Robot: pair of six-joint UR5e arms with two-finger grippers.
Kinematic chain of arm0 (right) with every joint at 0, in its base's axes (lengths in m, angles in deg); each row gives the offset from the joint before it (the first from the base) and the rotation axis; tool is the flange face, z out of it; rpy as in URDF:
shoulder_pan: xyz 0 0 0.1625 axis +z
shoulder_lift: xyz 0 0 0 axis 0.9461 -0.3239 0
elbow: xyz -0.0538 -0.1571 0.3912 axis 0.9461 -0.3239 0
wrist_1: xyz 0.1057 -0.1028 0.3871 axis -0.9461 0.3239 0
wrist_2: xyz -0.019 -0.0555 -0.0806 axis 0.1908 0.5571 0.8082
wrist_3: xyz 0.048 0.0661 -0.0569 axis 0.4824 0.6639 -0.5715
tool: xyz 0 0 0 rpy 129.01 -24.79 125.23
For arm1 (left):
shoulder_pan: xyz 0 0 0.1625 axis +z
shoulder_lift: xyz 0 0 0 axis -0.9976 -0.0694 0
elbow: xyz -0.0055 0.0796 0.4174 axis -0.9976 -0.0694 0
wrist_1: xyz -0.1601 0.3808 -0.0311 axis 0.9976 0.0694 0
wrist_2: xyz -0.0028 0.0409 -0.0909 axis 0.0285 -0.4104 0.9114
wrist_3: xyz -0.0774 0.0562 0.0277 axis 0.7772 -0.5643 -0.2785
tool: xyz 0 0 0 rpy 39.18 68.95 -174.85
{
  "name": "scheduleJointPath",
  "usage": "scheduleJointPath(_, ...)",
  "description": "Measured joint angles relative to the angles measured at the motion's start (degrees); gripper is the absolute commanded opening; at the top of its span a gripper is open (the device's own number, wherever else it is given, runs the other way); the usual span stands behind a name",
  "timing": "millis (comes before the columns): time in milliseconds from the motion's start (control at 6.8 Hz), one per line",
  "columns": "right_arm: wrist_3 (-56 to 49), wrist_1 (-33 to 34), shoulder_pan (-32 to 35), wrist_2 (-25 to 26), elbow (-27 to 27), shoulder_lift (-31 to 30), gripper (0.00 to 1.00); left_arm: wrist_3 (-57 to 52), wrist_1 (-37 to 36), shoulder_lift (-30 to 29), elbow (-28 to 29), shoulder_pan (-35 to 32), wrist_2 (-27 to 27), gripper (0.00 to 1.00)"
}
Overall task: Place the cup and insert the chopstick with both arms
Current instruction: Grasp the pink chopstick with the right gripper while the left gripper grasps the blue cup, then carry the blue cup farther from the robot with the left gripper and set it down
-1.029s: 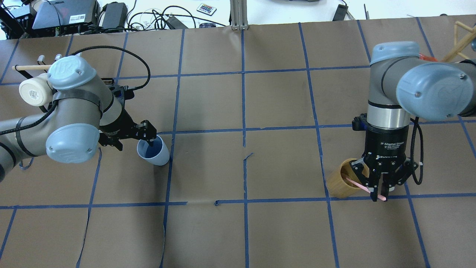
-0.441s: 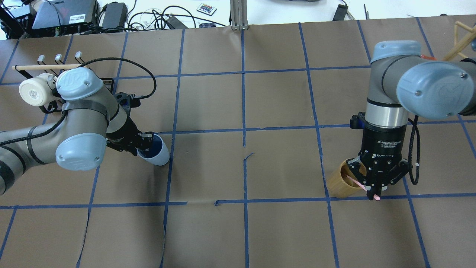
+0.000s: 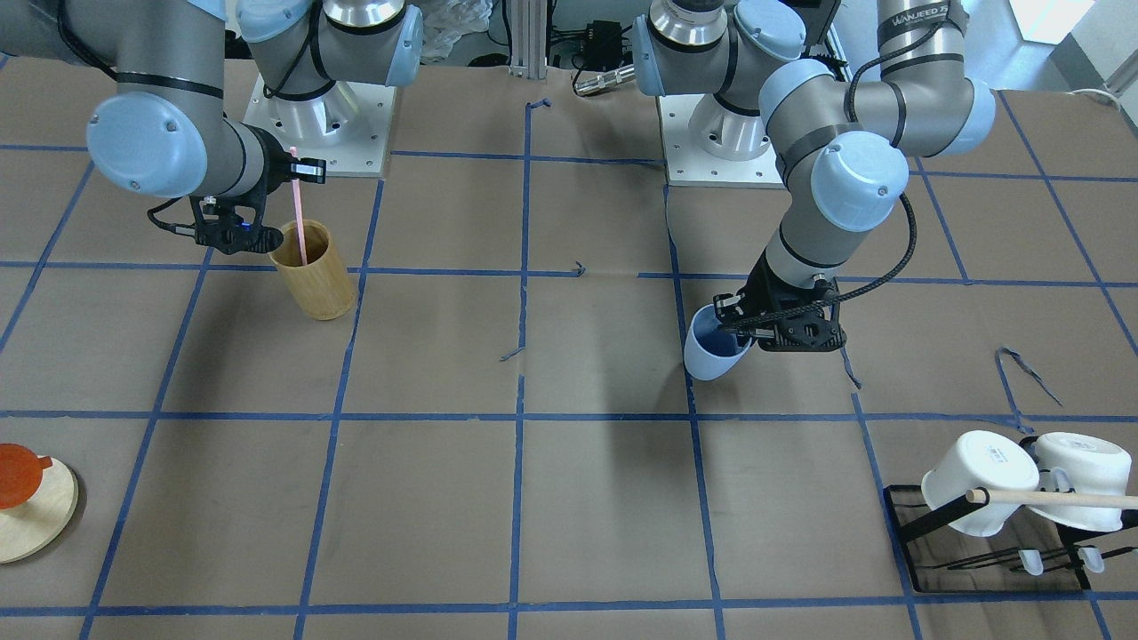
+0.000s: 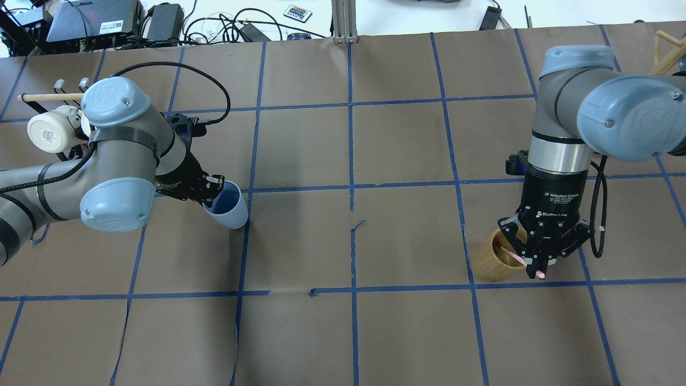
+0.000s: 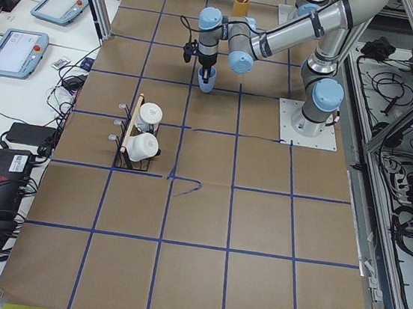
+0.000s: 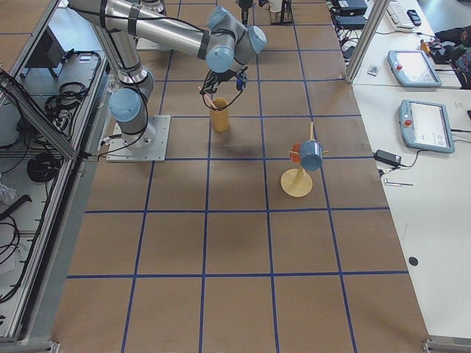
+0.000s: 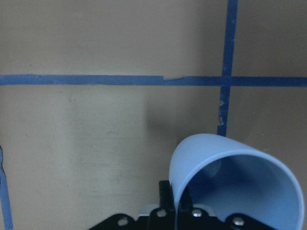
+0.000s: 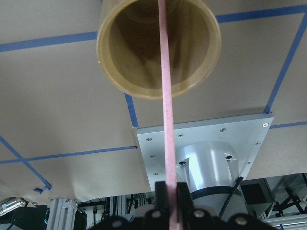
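My left gripper (image 4: 213, 191) is shut on the rim of the light blue cup (image 4: 231, 212), one finger inside and one outside. The cup hangs tilted with its mouth toward the gripper, low over the paper; it also shows in the front view (image 3: 709, 352) and the left wrist view (image 7: 225, 172). My right gripper (image 4: 537, 266) is shut on the upper end of the pink chopstick (image 4: 513, 259). The stick (image 3: 300, 218) stands nearly upright with its lower end inside the tan bamboo cylinder (image 3: 315, 271), as the right wrist view (image 8: 164, 96) shows.
A black rack (image 3: 925, 520) with two white mugs (image 3: 976, 481) and a wooden dowel (image 3: 1058, 500) stands beyond my left gripper. A round wooden stand (image 3: 36, 520) with an orange piece sits at the table's far right. Blue tape lines (image 4: 351, 187) grid the brown paper.
My left gripper closed on the rim of the blue cup. My right gripper shifted a little with the pink stick still in the bamboo cylinder.
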Motion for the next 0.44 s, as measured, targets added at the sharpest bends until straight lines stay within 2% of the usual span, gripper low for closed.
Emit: scheduleJointPath(441,0.81,-3.25,-0.07,-2.04,-6.68,0.36,0.15,12.9,1.58,-0.64,5.23,-10.77,0.02,0.0)
